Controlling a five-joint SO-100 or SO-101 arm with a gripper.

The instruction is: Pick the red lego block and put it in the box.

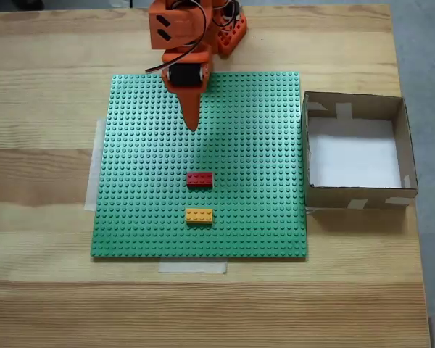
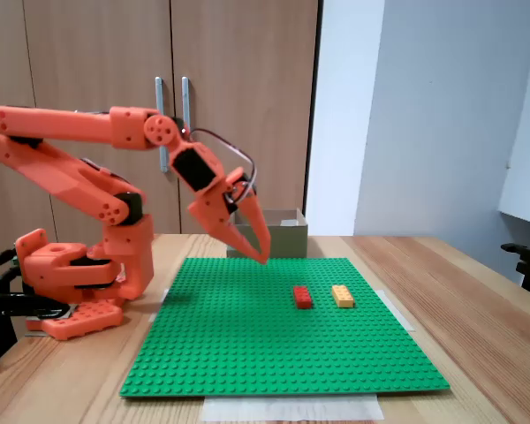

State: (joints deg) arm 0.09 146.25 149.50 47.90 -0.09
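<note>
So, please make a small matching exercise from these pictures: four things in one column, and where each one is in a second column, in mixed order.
Things:
1. red lego block
2. yellow brick
3. box
4. gripper

Places (in the fixed view from above):
A. on the wooden table, just right of the green baseplate
B. above the baseplate's upper part, holding nothing
C. on the baseplate, closest to its lower edge
D. on the baseplate, between the gripper and the yellow brick

Pairs: 1-D, 2-C, 3-A, 4-B
</note>
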